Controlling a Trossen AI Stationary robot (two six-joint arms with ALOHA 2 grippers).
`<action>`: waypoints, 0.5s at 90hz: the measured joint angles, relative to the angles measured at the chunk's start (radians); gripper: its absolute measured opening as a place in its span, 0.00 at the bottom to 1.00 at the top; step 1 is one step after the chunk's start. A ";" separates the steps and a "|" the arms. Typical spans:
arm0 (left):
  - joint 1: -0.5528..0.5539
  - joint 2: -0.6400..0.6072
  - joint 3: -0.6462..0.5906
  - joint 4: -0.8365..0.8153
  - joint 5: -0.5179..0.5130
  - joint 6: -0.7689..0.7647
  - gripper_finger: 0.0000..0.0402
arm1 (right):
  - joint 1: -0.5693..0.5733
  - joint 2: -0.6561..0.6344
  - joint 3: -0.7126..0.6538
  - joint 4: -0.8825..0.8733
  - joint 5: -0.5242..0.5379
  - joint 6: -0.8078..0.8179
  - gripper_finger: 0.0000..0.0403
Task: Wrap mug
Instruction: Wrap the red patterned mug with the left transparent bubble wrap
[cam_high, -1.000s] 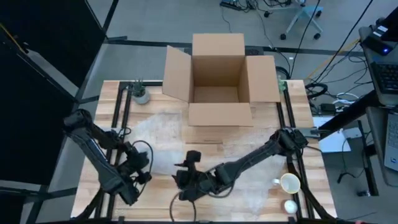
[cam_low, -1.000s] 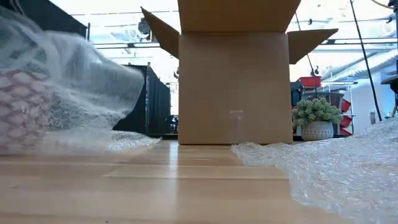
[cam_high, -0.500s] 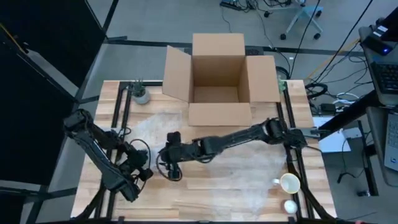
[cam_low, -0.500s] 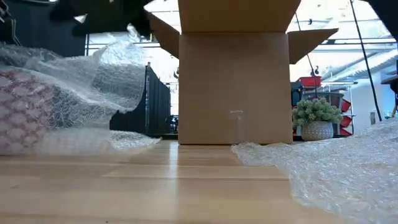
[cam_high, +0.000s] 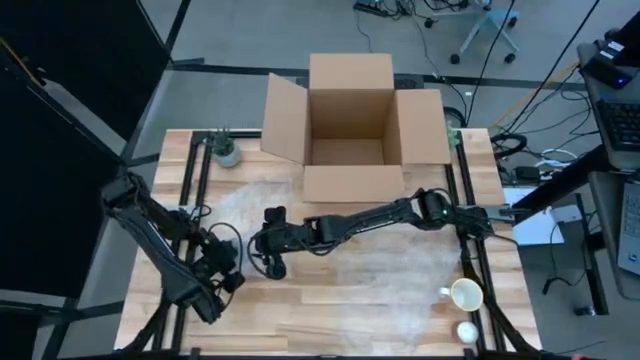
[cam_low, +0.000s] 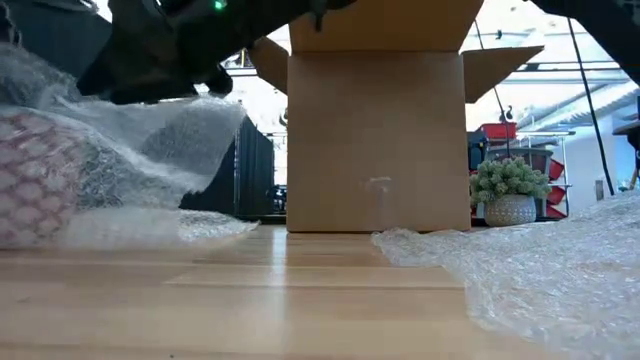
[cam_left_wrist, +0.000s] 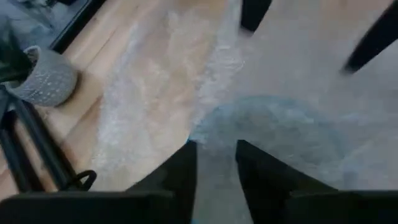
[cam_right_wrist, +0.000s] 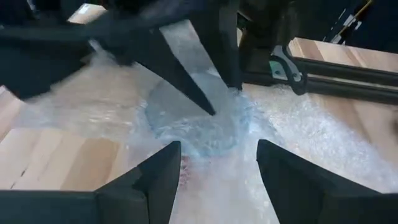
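A mug with a pink pattern (cam_low: 30, 190) lies at the table's left under a sheet of bubble wrap (cam_high: 380, 270). Through the wrap its round end (cam_right_wrist: 199, 130) shows. My left gripper (cam_left_wrist: 214, 165) stands at the rim of that end with its fingers close together. My right gripper (cam_right_wrist: 217, 180) reaches across the table from the right and hovers open just above the covered mug, next to the left one (cam_high: 268, 250). It touches nothing that I can see. My left gripper has its fingers (cam_right_wrist: 208, 106) at the edge of the mug's round end (cam_left_wrist: 217, 134), coming in low from the table's left. One fingertip seems to stand inside the rim and one outside. The bubble wrap blurs the contact. The mug rests on the table.
An open cardboard box (cam_high: 352, 130) stands at the far middle, and a small potted plant (cam_high: 227, 152) at the far left. A white mug (cam_high: 465, 295) and a small white object (cam_high: 466, 330) sit at the near right. Bubble wrap also covers the table's right half (cam_low: 540, 270).
My right gripper has swung from the table's near middle toward the far left, ending over the mug beside my left gripper. The flap of bubble wrap over the mug rose and then settled lower across it as the gripper came down.
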 joint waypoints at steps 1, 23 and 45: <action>0.000 -0.006 0.004 -0.001 0.000 0.004 0.33 | 0.000 0.000 0.000 0.002 0.000 0.000 0.49; -0.001 -0.158 0.075 -0.069 0.000 0.059 0.42 | -0.001 0.000 0.000 -0.009 0.002 0.006 0.49; -0.001 -0.276 0.097 0.000 0.065 0.139 0.43 | -0.001 0.000 0.000 -0.017 0.004 0.007 0.49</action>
